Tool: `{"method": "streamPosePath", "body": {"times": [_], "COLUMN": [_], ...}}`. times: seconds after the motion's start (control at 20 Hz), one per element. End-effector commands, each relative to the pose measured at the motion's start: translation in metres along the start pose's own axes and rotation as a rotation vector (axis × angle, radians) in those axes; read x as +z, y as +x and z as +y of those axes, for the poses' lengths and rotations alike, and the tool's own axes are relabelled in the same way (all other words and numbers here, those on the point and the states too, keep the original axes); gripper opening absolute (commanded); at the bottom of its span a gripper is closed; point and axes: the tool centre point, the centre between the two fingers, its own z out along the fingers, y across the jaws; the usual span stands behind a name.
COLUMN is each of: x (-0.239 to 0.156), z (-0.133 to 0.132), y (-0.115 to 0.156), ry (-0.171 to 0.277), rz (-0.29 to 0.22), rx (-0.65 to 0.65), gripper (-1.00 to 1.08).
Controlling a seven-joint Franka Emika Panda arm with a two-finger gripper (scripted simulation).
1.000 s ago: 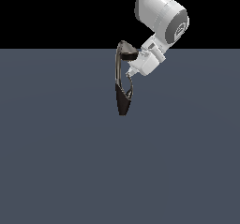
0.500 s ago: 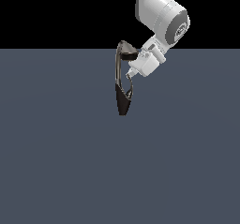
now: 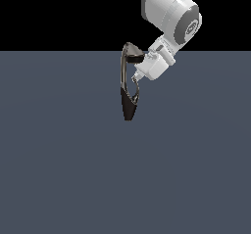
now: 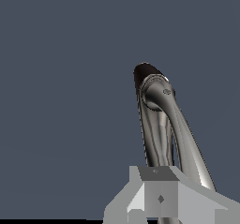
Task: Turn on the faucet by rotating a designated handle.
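The faucet [image 3: 123,76] stands on the grey floor, with a tapered black base [image 3: 129,109], a thin arched neck and a flat spout head [image 3: 134,58]. The handle [image 3: 137,94], a thin curved silvery lever, rises from the base on the exterior view's right. My gripper [image 3: 134,80] reaches down from the upper right, its tip at the top of the handle, just below the spout head. In the wrist view the grey fingers [image 4: 161,197] read as one joined block, shut, with the faucet's curved metal [image 4: 157,124] running from them to the black base.
A flat grey floor [image 3: 59,169] spreads around the faucet. My white arm [image 3: 169,17] hangs in from the upper part of the exterior view, on its right.
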Motion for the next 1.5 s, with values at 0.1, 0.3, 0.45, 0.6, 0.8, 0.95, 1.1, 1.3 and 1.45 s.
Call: {"method": "streamPosePath", "body": {"times": [0.1,0.3,0.45,0.6,0.8,0.95,1.1,1.3,1.45], "x": [0.0,0.0,-0.002,-0.002,-0.001,-0.001,-0.001,-0.003,-0.002], "z": [0.012,0.021,0.02,0.029,0.042,0.053,0.063,0.059,0.07], "y": [-0.005,-0.009,-0.002,0.001,0.005,0.008,0.011,0.009,0.032], "ry": [-0.004,-0.004,0.007,0.005,0.002,0.0,-0.002,0.007,0.002], "rz": [-0.002,-0.002,0.004,0.003,0.001,0.0,-0.002,0.002,0.0], "rx": [-0.001,-0.001,0.003,0.003,0.001,0.001,0.0,-0.018,-0.011], "gripper": [-1.0,-1.0,-1.0,-1.0,-1.0,-1.0,-1.0,-1.0,-1.0]}}
